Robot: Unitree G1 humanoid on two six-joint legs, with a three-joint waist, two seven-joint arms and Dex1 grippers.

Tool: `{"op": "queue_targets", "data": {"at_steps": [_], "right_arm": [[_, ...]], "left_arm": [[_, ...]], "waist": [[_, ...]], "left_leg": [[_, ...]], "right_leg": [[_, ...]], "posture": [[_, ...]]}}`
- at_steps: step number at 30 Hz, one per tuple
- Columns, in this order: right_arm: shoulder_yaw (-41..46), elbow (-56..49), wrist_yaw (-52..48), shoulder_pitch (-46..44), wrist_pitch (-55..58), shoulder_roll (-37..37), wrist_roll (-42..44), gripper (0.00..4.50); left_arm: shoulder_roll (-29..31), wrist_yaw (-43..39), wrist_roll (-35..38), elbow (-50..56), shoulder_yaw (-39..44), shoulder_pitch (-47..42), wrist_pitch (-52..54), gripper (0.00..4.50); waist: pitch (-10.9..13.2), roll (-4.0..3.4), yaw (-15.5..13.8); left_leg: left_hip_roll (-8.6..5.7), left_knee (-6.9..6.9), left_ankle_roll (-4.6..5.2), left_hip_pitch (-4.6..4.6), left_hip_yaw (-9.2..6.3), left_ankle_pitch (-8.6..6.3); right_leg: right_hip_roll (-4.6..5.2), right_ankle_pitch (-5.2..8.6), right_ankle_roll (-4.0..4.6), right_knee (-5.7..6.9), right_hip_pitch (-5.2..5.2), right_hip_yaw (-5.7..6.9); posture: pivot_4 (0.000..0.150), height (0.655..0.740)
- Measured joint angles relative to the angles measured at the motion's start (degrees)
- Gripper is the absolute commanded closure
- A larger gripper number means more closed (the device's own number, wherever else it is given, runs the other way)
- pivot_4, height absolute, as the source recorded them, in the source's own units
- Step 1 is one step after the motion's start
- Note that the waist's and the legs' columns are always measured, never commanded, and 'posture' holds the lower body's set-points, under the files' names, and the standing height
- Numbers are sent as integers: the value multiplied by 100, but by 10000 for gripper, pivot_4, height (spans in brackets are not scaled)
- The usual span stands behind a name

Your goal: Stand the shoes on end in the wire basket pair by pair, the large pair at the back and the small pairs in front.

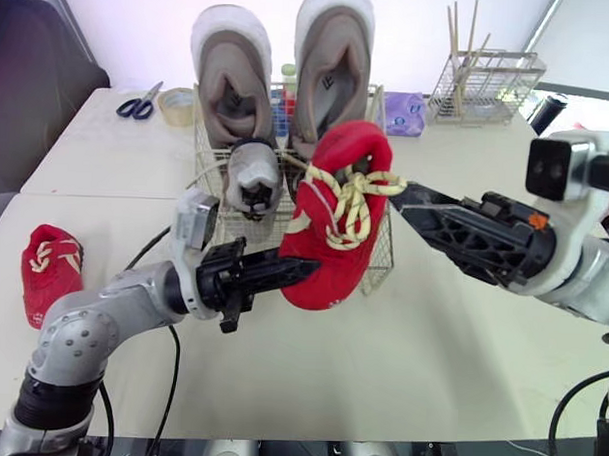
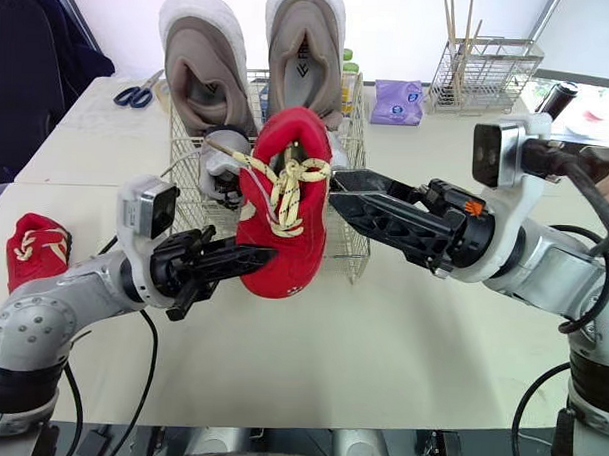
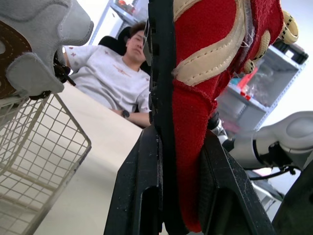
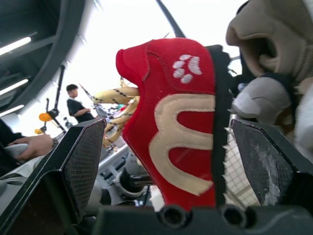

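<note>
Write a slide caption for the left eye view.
Left gripper pinches a red shoe before the wire basket of large grey shoes; open right gripper brackets the shoe.

The silver-grey left arm (image 2: pixel 51 324) is bent at the elbow, and its forearm is stretched forward and inward above the worktop. The left pincer (image 2: pixel 255 256) of two black fingers (image 3: pixel 139 191) is clamped on the lower edge of a red fabric shoe with cream laces (image 2: pixel 289 252), which is held upright in the air. The silver-grey right arm (image 2: pixel 553 267) is extended inward from the right, the forearm roughly level. The right pincer (image 2: pixel 338 192) is held spread, its black fingers (image 4: pixel 78 161) set at either side of the shoe's heel end and apart from it.
</note>
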State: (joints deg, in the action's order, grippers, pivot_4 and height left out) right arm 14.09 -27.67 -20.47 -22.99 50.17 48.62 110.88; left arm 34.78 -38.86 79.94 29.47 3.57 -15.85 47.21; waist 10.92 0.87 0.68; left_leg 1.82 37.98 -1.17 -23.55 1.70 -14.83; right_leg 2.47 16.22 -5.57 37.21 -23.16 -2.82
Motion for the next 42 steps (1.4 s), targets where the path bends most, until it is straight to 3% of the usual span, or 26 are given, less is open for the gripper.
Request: {"op": "queue_targets", "data": {"at_steps": [12, 24, 35, 38, 42], "right_arm": [[-232, 91, 89, -94, -86, -215, -431, 499], [21, 223, -484, 80, 136, 85, -825, 499], [-251, 96, -301, 73, 106, -294, -588, 499], [-354, 59, -198, 73, 57, -376, -525, 9036], [-358, 59, -93, 67, 50, -375, -489, 28461]], "left_arm": [[-123, -109, -375, -83, -59, -54, -18, 41343], [-42, 181, -165, 320, -44, -5, 105, 41343], [-120, 100, -254, 311, -170, -81, 108, 41343], [-134, 14, -332, 247, -236, -80, 108, 41343], [-144, -76, -395, 200, -237, -81, 101, 41343]], "waist": [[0, 0, 2], [1, 2, 4], [1, 2, 4], [1, 2, 3], [1, 2, 5]], "left_leg": [[3, 0, 1, -1, -1, 0], [4, -1, 1, -3, -2, -1], [2, -1, 1, -3, -1, -1], [2, -1, 1, -3, -1, -1], [2, -1, 1, -3, -2, -1]], "right_leg": [[2, 0, 0, 0, -1, 0], [3, 0, 0, -2, -1, 0], [2, 0, 0, -2, -2, 0], [3, 0, 0, -2, -2, 0], [3, 0, 1, -2, -2, 0]], "posture": [[1500, 7400], [1500, 7400], [1500, 7400], [1500, 7400], [1500, 7400]]}}
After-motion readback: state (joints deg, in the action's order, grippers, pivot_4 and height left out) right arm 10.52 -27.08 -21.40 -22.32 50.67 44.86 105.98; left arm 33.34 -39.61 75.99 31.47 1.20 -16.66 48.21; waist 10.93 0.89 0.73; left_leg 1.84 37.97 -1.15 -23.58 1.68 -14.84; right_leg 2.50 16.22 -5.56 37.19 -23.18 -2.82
